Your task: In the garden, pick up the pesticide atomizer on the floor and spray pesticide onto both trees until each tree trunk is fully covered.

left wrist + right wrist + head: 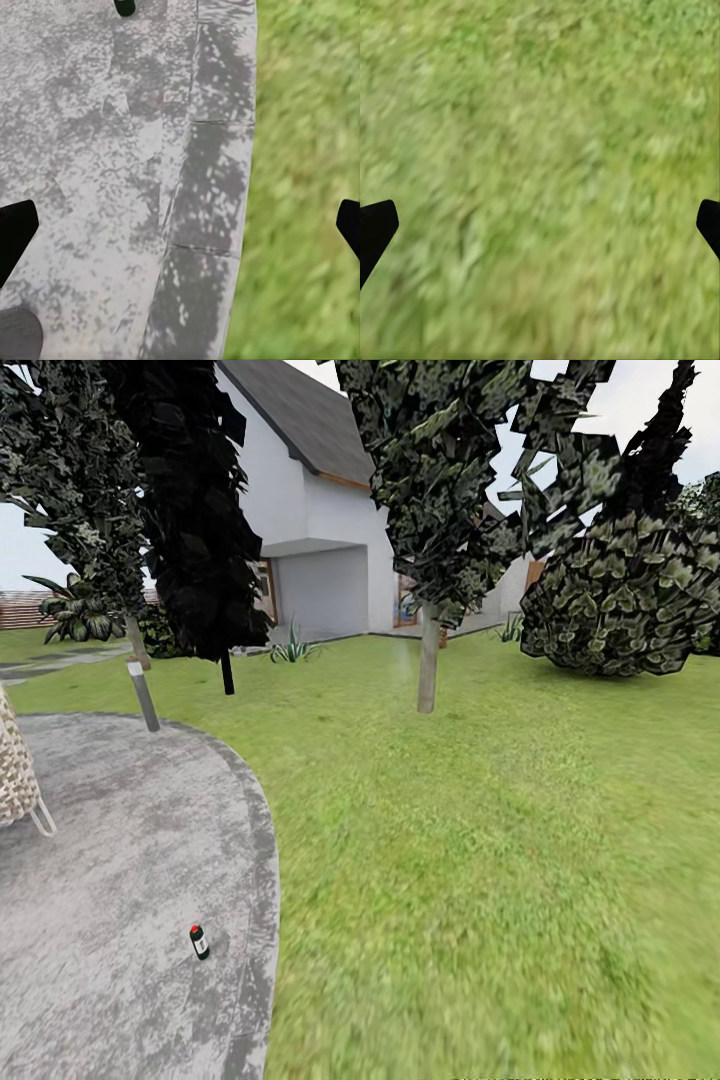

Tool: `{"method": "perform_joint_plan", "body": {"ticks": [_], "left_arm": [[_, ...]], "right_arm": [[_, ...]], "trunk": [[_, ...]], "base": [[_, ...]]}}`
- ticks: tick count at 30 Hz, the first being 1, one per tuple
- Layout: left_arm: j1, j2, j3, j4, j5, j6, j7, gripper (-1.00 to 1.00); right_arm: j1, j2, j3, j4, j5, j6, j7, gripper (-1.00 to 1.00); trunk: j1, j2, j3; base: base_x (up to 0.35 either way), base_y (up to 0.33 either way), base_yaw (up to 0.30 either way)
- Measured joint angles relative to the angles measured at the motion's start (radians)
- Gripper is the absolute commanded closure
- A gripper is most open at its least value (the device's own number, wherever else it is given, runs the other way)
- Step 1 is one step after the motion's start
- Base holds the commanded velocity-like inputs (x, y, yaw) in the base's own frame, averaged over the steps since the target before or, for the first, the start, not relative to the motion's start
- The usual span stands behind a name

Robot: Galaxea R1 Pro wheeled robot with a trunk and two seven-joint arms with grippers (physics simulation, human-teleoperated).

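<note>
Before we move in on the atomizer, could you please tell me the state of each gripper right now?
Left gripper: open, holding nothing, above the paving edge.
Right gripper: open, holding nothing, above grass.

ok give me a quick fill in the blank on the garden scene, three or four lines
1. The pesticide atomizer stands on the grey ____ floor.
2. Its small top is coloured ____.
3. The right gripper hangs over ____.
4. The left gripper has its fingers spread ____.

Missing words: concrete; red; grass; open
</note>
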Motion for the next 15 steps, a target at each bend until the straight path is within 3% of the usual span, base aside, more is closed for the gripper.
{"method": "perform_joint_plan", "body": {"ticks": [15], "left_arm": [[0.000, 0.000, 0.000, 0.000, 0.000, 0.000, -0.001, -1.00]], "right_arm": [[0.000, 0.000, -0.001, 0.000, 0.000, 0.000, 0.000, -1.00]], "trunk": [[0.058, -0.105, -0.047]], "base": [[0.000, 0.000, 0.000]]}}
